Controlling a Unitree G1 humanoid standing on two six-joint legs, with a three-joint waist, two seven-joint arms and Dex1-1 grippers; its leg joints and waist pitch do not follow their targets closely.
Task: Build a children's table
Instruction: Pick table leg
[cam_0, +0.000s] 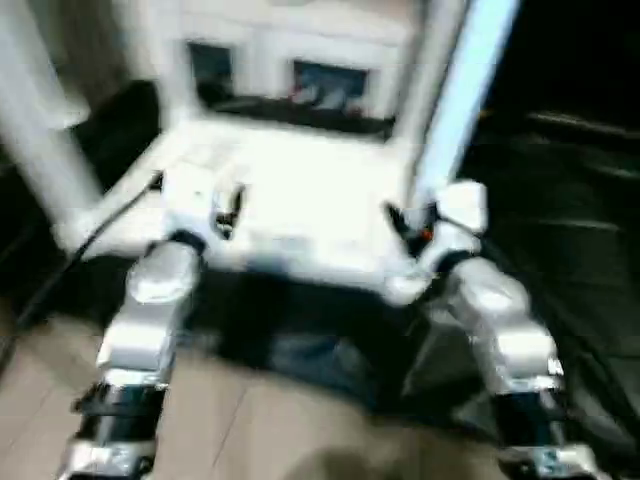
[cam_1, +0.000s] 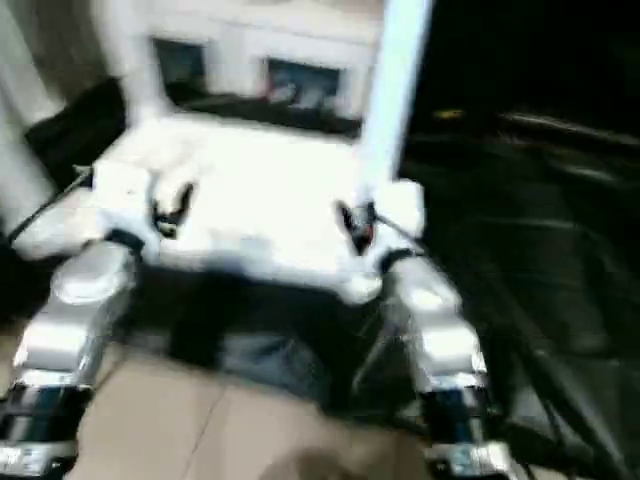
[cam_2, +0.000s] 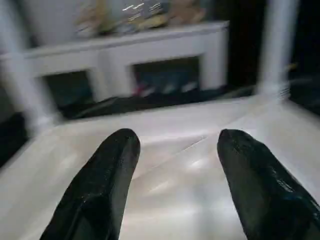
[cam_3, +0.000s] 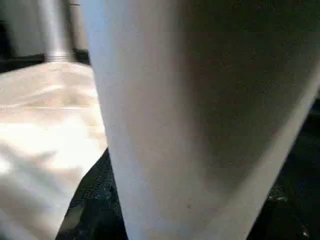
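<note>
Now | tabletop (cam_0: 300, 200) inverted | legs (cam_0: 455, 100) upright in corner sockets

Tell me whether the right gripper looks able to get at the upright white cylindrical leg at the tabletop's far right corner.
Probably not: the right gripper already holds another white cylindrical leg, which looms close before its wrist camera.

A white leg (cam_3: 200, 115) is held in the right gripper (cam_0: 405, 222). Open tabletop (cam_2: 175, 175) is seen ahead of the left gripper (cam_2: 175, 150), bounded by upright legs.

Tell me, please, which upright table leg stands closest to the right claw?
The leg at the tabletop's far right corner; it rises nearer the right claw than the others.
</note>
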